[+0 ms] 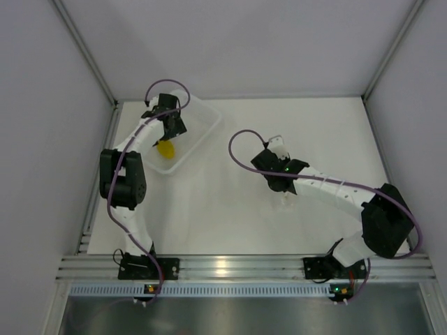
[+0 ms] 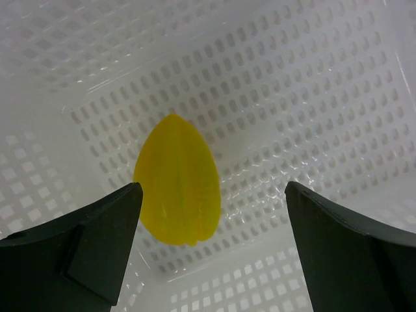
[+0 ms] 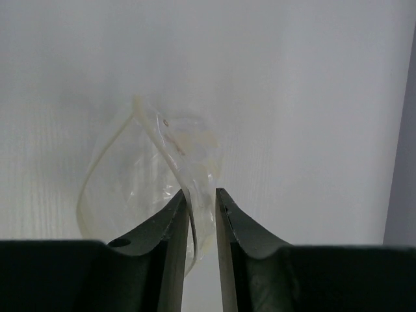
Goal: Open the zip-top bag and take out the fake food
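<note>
White tabletop (image 1: 230, 216), walled on three sides. Left gripper (image 2: 213, 195) stands released, fingers wide apart, above the floor of the basket tray (image 2: 312, 97). The yellow fake food (image 2: 177, 179) lies on that floor just ahead of the fingertips, nearer one finger, apparently touching neither. Right gripper (image 3: 201, 198) is opening around a thin fold of the zip-top bag (image 3: 130, 175), which bulges ahead of it, seemingly empty. Risks: slick film may slip the pinch or cling on release; a careless left-arm lift may snag the tray wall.
</note>
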`<state>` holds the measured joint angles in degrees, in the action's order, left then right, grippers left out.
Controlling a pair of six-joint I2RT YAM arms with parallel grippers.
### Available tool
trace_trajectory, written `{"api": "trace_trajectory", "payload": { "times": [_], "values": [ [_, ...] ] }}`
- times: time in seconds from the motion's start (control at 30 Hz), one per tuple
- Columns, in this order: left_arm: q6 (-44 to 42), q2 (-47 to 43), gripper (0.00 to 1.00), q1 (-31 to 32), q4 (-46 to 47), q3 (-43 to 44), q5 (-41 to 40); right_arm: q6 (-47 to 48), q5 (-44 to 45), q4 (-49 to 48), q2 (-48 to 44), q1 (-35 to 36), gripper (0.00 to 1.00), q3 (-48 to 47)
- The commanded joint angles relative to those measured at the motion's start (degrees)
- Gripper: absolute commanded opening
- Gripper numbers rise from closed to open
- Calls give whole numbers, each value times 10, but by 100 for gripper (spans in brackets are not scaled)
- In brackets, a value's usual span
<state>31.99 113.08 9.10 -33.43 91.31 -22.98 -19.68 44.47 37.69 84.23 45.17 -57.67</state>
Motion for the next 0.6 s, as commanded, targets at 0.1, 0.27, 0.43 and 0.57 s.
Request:
{"api": "trace_trajectory", "payload": {
  "times": [0.1, 0.27, 0.43, 0.57],
  "values": [
    [22, -113, 98, 1, 4, -19, 47, -17, -2, -5, 10, 33, 27, -50],
    [8, -231, 98, 1, 4, -62, 92, -29, -36, -16, -11, 40, 37, -48],
    [-8, -330, 98, 1, 4, -115, 145, -34, -117, -53, -58, 39, 52, -38],
    [-17, -443, 98, 2, 2, -193, 180, -36, -137, -60, -126, 39, 69, -35]
  ]
}}
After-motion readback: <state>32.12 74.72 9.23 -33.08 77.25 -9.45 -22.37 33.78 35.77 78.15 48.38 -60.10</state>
